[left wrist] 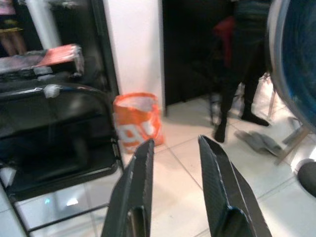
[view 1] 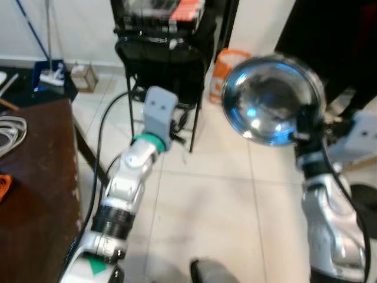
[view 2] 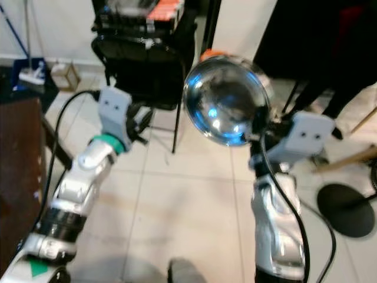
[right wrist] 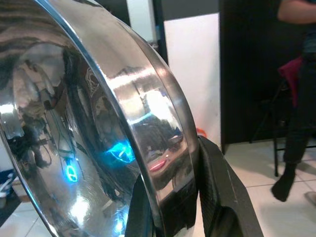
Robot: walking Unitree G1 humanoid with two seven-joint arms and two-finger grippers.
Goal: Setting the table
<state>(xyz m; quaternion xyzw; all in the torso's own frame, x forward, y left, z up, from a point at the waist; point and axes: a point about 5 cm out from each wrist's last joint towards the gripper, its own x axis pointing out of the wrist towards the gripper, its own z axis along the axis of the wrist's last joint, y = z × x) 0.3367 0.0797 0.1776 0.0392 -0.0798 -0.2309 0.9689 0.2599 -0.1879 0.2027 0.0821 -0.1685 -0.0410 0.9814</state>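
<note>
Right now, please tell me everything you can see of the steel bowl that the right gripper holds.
The steel bowl is round, shiny metal with a thin rolled rim, mirror-like inside, reflecting the room and blue light. It is held in the air over the tiled floor, tipped on edge so its opening faces the camera. The right gripper pinches its rim, one black finger inside and one outside. Nothing else touches it.

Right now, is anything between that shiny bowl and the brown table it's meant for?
Yes, the left arm is between them. The right hand holds the round steel bowl by its rim, over bare tiled floor; the dark brown wooden table lies beyond the left arm.
</note>
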